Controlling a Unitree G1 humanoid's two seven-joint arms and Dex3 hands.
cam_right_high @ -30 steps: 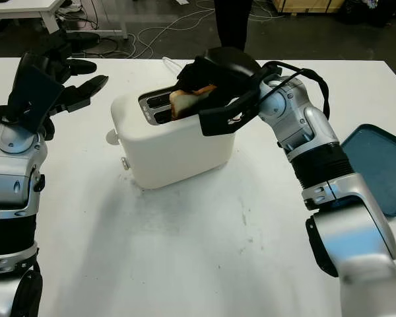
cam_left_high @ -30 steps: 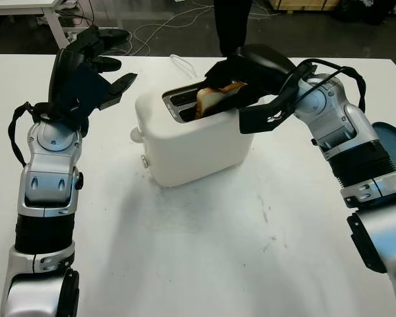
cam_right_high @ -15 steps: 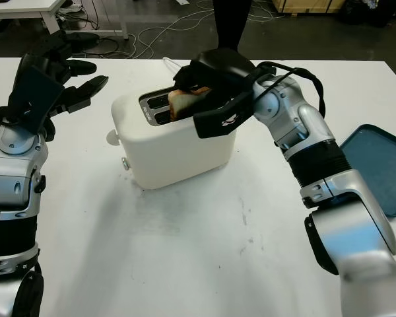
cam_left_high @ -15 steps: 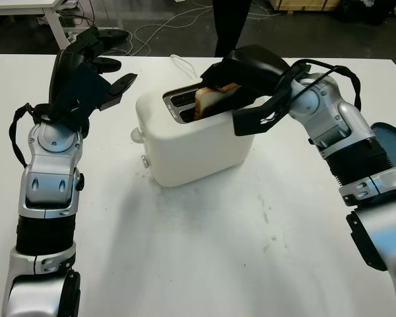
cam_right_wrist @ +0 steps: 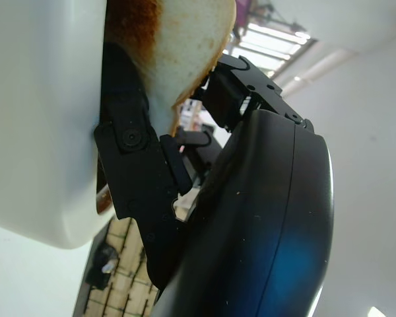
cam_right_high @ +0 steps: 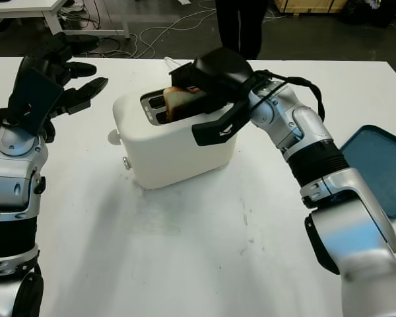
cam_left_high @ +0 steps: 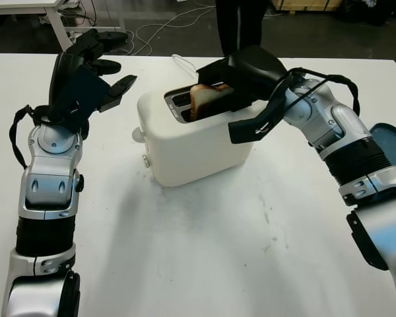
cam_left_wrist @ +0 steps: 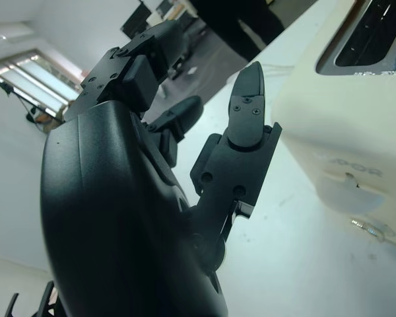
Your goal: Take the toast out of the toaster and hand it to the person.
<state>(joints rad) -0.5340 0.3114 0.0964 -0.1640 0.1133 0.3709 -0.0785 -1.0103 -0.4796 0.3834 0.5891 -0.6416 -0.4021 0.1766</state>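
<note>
A white toaster (cam_left_high: pixel 197 142) stands in the middle of the white table (cam_left_high: pixel 204 251). A browned slice of toast (cam_left_high: pixel 203 100) sticks up out of its near slot, tilted. My right hand (cam_left_high: pixel 234 78) is shut on the toast from the right, above the toaster's top; up close the toast (cam_right_wrist: pixel 178 46) is pinched between the black fingers (cam_right_wrist: pixel 135 165). My left hand (cam_left_high: pixel 86 72) is open, raised to the left of the toaster and apart from it. In the left wrist view the toaster (cam_left_wrist: pixel 356 125) sits past that hand's fingers (cam_left_wrist: pixel 244 112).
A person's dark legs (cam_left_high: pixel 241 26) stand beyond the far table edge. A blue tray (cam_right_high: pixel 376 165) lies at the right edge. A white cord (cam_left_high: pixel 181 63) runs behind the toaster. Cables cover the floor at the back.
My right hand has closed its fingers on the toast. The person has moved slightly right. My left hand has stayed put.
</note>
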